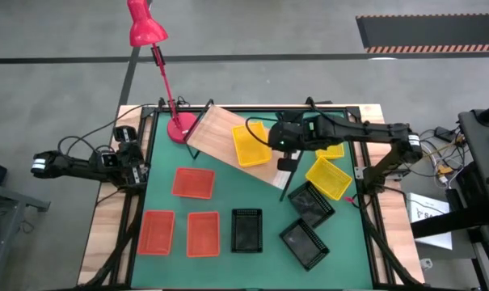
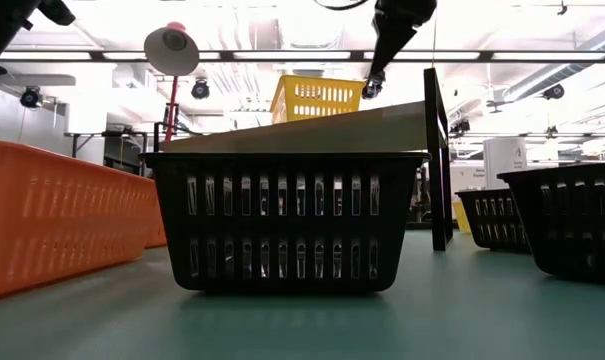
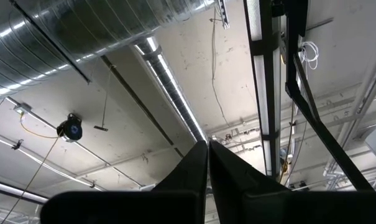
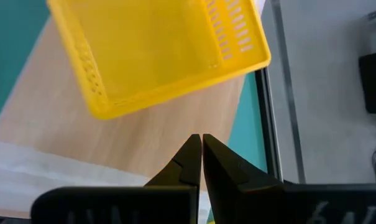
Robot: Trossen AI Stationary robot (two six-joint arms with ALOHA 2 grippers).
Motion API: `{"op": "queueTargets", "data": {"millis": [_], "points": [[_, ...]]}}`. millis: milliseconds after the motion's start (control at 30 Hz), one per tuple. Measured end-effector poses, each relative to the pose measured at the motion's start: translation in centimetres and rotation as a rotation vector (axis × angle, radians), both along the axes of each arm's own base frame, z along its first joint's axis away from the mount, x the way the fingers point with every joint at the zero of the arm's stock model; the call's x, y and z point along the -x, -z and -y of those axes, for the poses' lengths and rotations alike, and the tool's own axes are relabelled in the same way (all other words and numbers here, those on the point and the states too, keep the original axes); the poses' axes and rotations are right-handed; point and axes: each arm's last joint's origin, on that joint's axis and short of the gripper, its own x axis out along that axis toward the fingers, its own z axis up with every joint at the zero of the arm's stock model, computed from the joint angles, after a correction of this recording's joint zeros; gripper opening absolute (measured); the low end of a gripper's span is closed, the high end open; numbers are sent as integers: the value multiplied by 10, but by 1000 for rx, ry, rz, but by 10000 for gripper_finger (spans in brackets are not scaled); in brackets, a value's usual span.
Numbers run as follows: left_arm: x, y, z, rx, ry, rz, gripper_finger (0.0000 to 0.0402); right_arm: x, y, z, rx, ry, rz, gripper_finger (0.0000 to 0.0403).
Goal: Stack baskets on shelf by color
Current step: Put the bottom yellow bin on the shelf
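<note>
A yellow basket (image 1: 250,144) (image 4: 160,53) lies on the light-wood shelf (image 1: 224,137), which sits askew at the far side of the green mat. My right gripper (image 1: 272,147) (image 4: 201,142) (image 2: 369,90) is shut and hovers just above the plank, a short gap from that basket's near rim. Another yellow basket (image 1: 328,178) rests on the mat, and a third (image 1: 333,150) is partly hidden under the right arm. Three red-orange baskets (image 1: 193,183) and three black ones (image 1: 246,229) lie on the mat. My left gripper (image 1: 133,170) (image 3: 207,152) is shut at the left edge, pointing at the ceiling.
A red desk lamp (image 1: 173,121) stands at the shelf's left end, its head (image 1: 145,24) beyond the table. The shelf's black frame (image 2: 440,150) rises at its right end. Bare green mat (image 1: 268,267) shows along the near edge. Cables and equipment (image 1: 446,162) lie to the right.
</note>
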Motion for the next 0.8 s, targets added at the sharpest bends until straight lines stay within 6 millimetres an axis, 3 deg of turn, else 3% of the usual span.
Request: {"op": "queueTargets", "data": {"millis": [467, 800], "points": [[0, 0, 0, 0, 0, 0, 1, -2, 18, 14, -51, -3, -12, 8], [0, 0, 0, 0, 0, 0, 1, -20, 31, 16, -66, -55, 18, 8]]}}
